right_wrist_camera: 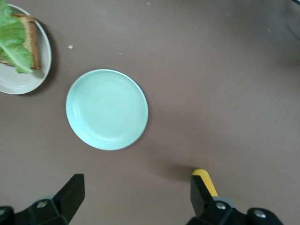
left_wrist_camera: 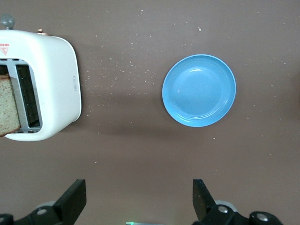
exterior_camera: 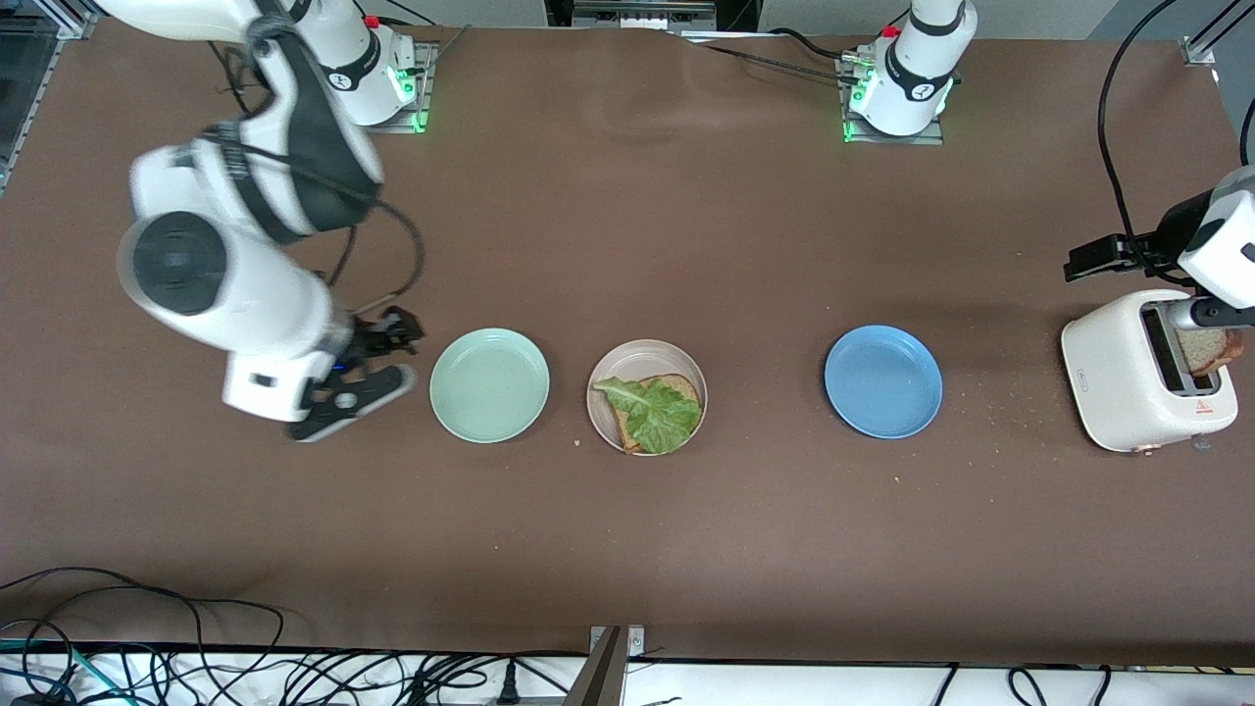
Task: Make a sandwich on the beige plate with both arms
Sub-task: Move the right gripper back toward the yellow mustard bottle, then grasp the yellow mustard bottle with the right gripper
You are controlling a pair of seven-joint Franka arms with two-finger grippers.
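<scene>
Bread (exterior_camera: 677, 390) lies on the beige plate (exterior_camera: 613, 372) near the middle of the bench, one brown slice with a crinkly lettuce leaf (exterior_camera: 655, 412) on top of it (no second slice on the leaf). A mint-green plate (exterior_camera: 489, 384) sits just beside it toward the right arm's end; a blue plate (exterior_camera: 882, 381) sits well apart toward the left arm's end. The right gripper (right_wrist_camera: 136, 197) hangs over the bench beside the mint-green plate, fingers spread and holding nothing, well apart from the beige plate. The left gripper (left_wrist_camera: 139, 199), also spread and empty, hangs over bare bench near the white toaster (exterior_camera: 1113, 378), where another slice (exterior_camera: 1206, 348) stands in a slot.
</scene>
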